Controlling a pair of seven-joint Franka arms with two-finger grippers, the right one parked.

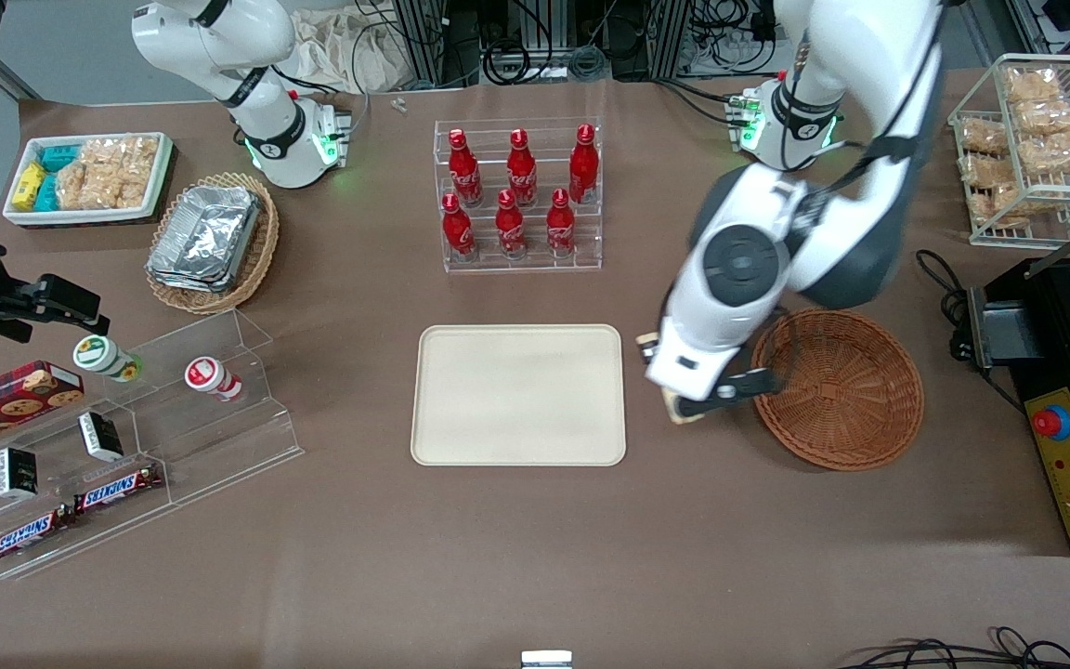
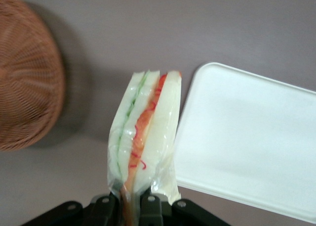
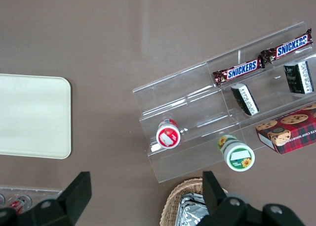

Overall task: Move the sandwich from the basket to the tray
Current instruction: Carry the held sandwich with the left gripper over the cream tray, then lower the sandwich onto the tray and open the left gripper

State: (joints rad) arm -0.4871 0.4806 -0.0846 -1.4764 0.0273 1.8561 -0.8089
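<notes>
Carrying the sandwich (image 2: 145, 137) toward the tray (image 1: 518, 394).
Gripper (image 1: 698, 401) pinches the sandwich, hanging above bare table between tray and basket (image 1: 840, 388); next it must cross the tray's rim, lower, release.

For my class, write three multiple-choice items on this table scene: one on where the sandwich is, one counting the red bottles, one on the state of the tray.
1. Where is the sandwich?
A. in the basket
B. held in the gripper over bare table between basket and tray
C. lying on the tray

2. How many red bottles stand in the clear rack?
A. four
B. six
C. nine

3. What state is the tray in?
A. bare
B. holding a sandwich
C. stacked with foil trays

Answers: 1 B, the gripper clamps the sandwich between the basket and the tray. 2 B, three stand on each of two steps. 3 A, nothing lies on its cream surface.
</notes>
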